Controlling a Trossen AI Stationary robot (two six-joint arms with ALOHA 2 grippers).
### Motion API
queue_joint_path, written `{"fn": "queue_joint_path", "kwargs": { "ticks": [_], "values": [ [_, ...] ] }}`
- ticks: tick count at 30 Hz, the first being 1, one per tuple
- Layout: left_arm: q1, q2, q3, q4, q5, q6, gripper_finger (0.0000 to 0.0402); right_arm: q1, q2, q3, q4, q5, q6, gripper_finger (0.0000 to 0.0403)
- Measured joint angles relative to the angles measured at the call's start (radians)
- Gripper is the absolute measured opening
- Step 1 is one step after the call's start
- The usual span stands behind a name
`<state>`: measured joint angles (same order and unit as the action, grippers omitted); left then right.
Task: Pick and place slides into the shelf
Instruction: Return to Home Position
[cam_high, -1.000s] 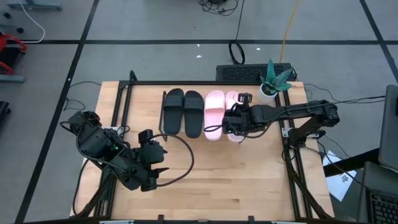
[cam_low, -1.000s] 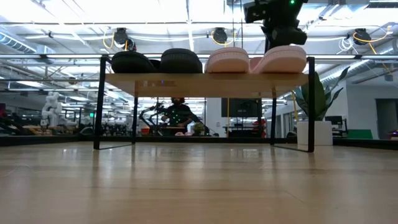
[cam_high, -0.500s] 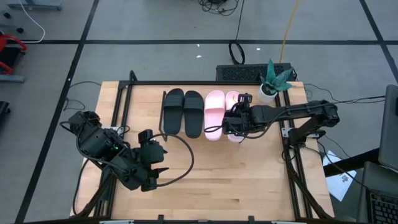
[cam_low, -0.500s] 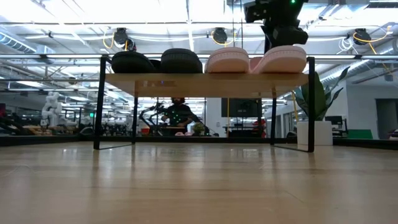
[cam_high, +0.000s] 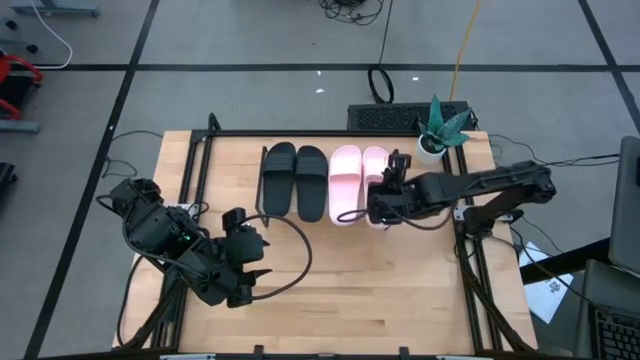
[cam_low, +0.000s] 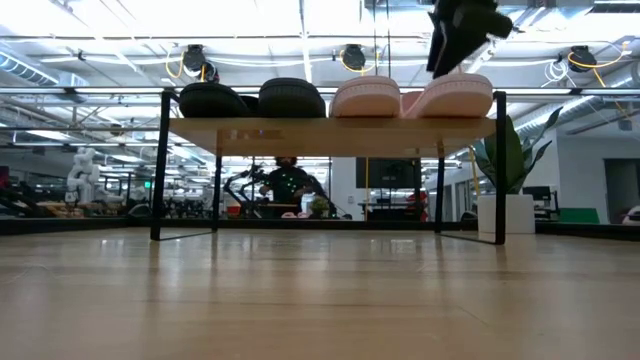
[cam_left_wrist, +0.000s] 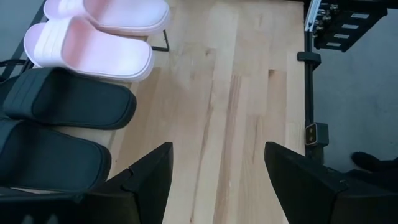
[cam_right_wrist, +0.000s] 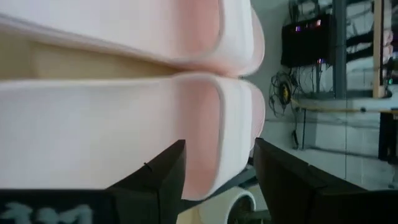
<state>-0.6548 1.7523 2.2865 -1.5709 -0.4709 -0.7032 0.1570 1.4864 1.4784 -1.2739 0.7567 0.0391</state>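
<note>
Your right gripper (cam_high: 382, 197), fingers spread and holding nothing, hangs just above the strap of the rightmost pink slide (cam_high: 374, 160). That slide lies on the shelf (cam_low: 330, 135) at its right end, the other pink slide (cam_high: 346, 185) touching it on the left, then the black pair (cam_high: 281, 178). Your left gripper (cam_high: 258, 263) sits over the table (cam_high: 400, 290) at near left, fingers apart and empty.
</note>
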Motion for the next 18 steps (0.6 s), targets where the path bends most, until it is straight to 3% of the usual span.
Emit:
{"fn": "queue_joint_path", "kwargs": {
  "ticks": [4,7,12,15,18],
  "values": [
    [0.0,-0.002,0.0,0.0,0.002,0.054,0.0253,0.065,-0.027,0.021,-0.001,-0.003,0.001,0.0179],
    [-0.009,-0.022,0.0,0.0,0.062,0.094,0.0253,0.133,-0.053,0.043,0.0,-0.002,0.055,0.0178],
    [-0.057,-0.067,0.0,0.0,0.137,-0.054,0.0253,0.256,-0.132,0.057,0.002,-0.002,0.226,0.0178],
    [-0.129,-0.081,0.0,0.002,0.129,-0.099,0.0253,0.316,-0.191,0.058,-0.002,-0.003,0.383,0.0177],
    [-0.228,-0.073,-0.002,0.005,0.065,-0.126,0.0253,0.36,-0.249,0.058,-0.013,-0.1,0.525,0.0178]
  ]
}}
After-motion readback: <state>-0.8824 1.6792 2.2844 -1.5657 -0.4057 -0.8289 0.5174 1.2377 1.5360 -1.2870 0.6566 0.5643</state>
